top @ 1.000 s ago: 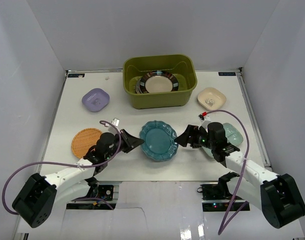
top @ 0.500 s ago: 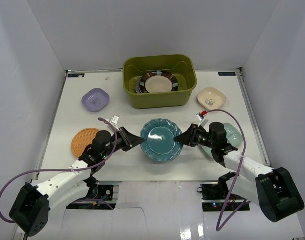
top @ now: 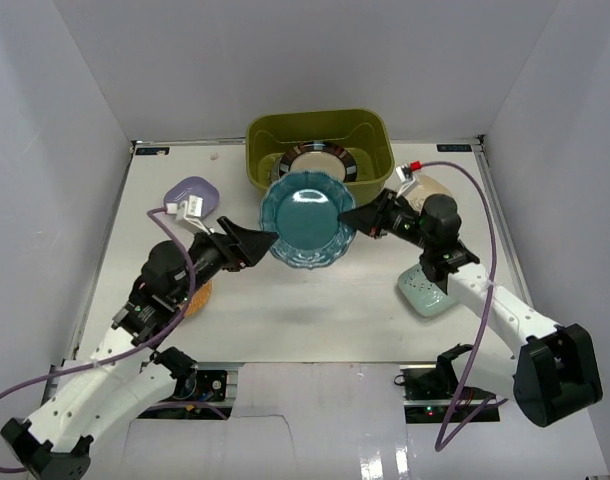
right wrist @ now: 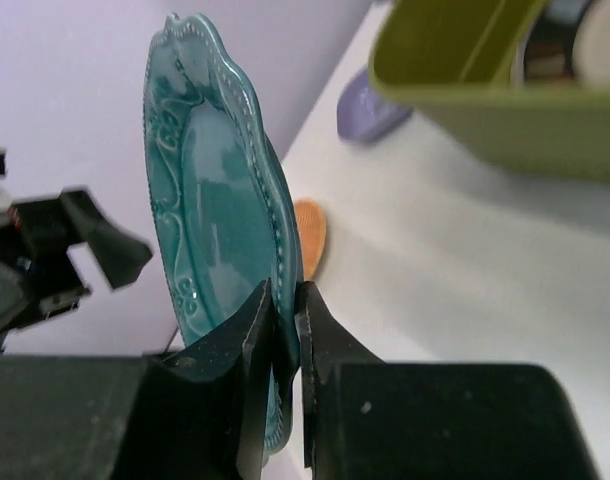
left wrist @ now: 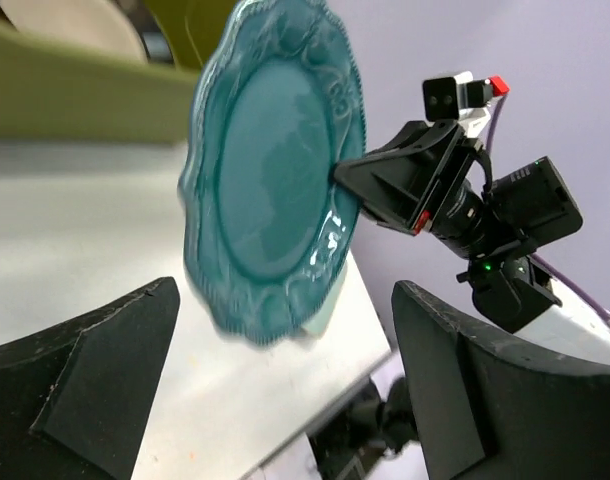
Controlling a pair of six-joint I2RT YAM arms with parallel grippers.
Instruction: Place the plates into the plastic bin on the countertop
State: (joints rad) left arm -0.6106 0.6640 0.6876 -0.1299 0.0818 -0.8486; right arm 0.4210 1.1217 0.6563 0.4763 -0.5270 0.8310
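On the near side of the plastic bin (top: 370,135), the left gripper (top: 253,240) stands spread wide with nothing in it, just beside the left edge of the teal scalloped plate (top: 307,218). The plate therefore hangs in the air just in front of the bin on the right gripper (right wrist: 283,300) alone, whose fingers are pinched on a narrow bite of the right rim. On so slim a hold the glazed, tilted dish could pivot or slip onto the countertop (top: 315,300) short of the bin, clip the bin's rim if carried low, or, farther in, chip the black-rimmed cream plate (top: 315,163) lying in the bin if released from height.
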